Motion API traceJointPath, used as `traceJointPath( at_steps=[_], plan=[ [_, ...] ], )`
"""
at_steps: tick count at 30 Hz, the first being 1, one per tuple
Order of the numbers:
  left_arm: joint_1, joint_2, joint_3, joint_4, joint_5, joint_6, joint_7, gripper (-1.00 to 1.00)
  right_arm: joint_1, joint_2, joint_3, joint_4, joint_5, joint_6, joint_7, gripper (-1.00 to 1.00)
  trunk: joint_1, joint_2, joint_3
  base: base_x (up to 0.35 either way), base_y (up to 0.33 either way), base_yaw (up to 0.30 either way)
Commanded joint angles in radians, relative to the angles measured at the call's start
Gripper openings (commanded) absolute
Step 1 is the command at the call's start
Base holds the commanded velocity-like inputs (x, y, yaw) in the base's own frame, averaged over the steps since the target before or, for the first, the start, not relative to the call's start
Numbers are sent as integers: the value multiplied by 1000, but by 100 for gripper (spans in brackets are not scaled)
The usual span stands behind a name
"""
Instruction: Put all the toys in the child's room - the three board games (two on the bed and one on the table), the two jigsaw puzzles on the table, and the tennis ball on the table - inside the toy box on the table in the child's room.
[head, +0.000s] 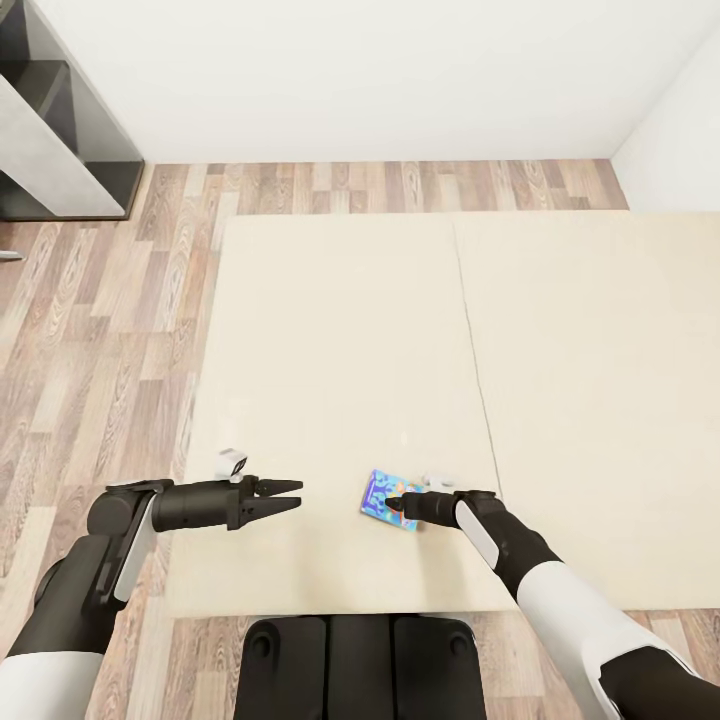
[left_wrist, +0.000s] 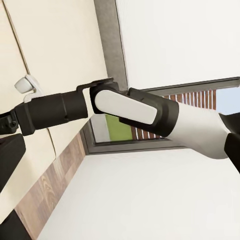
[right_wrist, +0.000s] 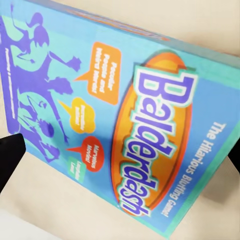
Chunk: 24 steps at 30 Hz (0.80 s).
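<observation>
Blue Balderdash board game (head: 387, 497) lies flat on the beige bed (head: 330, 340), directly before the right claw (head: 393, 503), whose opening I cannot tell. Left claw (head: 292, 495) hovers nearby, fingers wide open.

Evenly and brightly lit throughout, with soft, diffuse light and no single visible source. Flat rendering, no glare or hot spots on the pale bed (head: 340, 330) or the white walls. Only faint, soft-edged shadows: a thin one beneath the blue board game (right_wrist: 125, 120) in the right wrist view, a slight darkening under the left gripper (head: 285, 495) in the head view. Mild softness and compression artefacts along the wood floor (head: 100, 330) planks. Lettering on the game cover slightly blurred at close range yet legible. Noticeable wide-angle stretch toward the head view's corners.
</observation>
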<state>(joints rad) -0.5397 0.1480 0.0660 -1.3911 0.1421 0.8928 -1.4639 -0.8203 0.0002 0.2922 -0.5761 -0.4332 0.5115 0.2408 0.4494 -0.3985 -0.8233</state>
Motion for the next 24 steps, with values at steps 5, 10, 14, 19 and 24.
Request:
traceJointPath(
  at_steps=[5, 10, 14, 19, 24],
  plan=[
    [0, 0, 0, 0, 1, 11, -3, 100, 0, 0, 1, -1, 1, 4, 2, 100, 1, -2, -1, 0, 1, 0],
    [0, 0, 0, 0, 1, 11, -3, 100, 0, 0, 1, -1, 1, 4, 2, 100, 1, -2, -1, 0, 0, 0],
    [0, 0, 0, 0, 1, 11, -3, 100, 0, 0, 1, -1, 1, 4, 2, 100, 1, -2, -1, 0, 0, 0],
    [0, 0, 0, 0, 1, 11, -3, 100, 0, 0, 1, -1, 1, 4, 2, 100, 1, -2, -1, 0, 0, 0],
    [0, 0, 0, 0, 1, 11, -3, 100, 0, 0, 1, -1, 1, 4, 2, 100, 1, -2, -1, 0, 0, 0]
  ],
)
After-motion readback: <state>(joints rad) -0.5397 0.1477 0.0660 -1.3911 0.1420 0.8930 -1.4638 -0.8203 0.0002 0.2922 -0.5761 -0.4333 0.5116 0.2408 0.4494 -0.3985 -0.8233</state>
